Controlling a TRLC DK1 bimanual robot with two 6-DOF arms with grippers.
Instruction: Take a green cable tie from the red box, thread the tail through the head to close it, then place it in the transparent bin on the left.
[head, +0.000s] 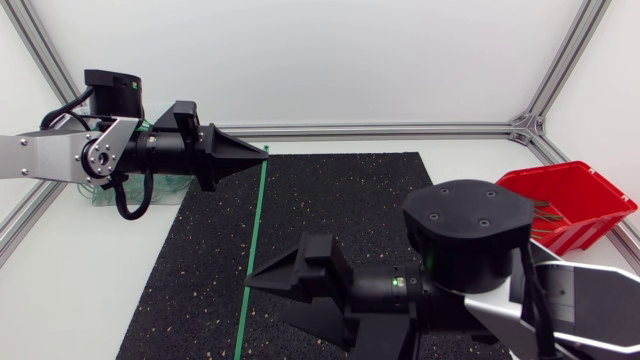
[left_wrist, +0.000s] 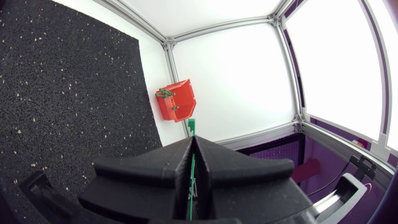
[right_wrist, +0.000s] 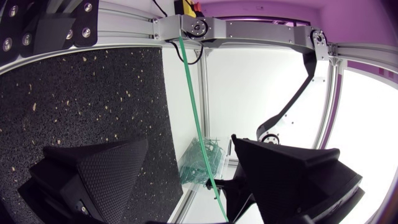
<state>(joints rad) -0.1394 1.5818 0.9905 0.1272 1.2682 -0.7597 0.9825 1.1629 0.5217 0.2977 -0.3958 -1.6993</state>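
Note:
A long green cable tie (head: 255, 222) stretches straight across the black mat from the tip of my left gripper (head: 262, 150), which is shut on its one end. In the left wrist view the tie's end (left_wrist: 192, 126) pokes out beyond the closed fingers (left_wrist: 211, 155). My right gripper (head: 252, 281) is open near the mat's front, with the tie (right_wrist: 193, 106) running between its spread fingers (right_wrist: 106, 165), touching neither. The red box (head: 575, 205) sits at the far right, with green ties visible inside it (left_wrist: 176, 101). The transparent bin (right_wrist: 202, 163) holds several green ties.
The black speckled mat (head: 340, 200) covers the table's middle. The transparent bin (head: 105, 192) lies mostly hidden behind my left arm at the left. An aluminium frame (head: 400, 130) borders the white table at the back and sides.

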